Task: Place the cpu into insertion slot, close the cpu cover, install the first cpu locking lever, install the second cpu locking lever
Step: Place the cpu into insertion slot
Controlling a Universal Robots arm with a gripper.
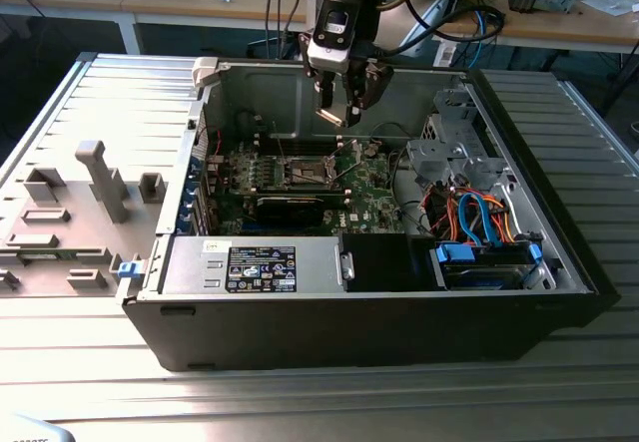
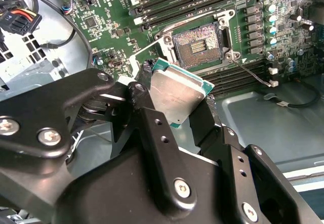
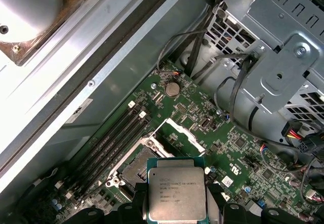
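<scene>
Gripper clamped on the cpu by two opposite edges, hanging above the motherboard; insertion slot lies uncovered below it, a touch toward the exterior view's left, not yet touching.

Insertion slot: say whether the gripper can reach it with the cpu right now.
Probably yes: the gripper, shut on the cpu, hangs above the insertion slot, whose contacts lie uncovered.
</scene>
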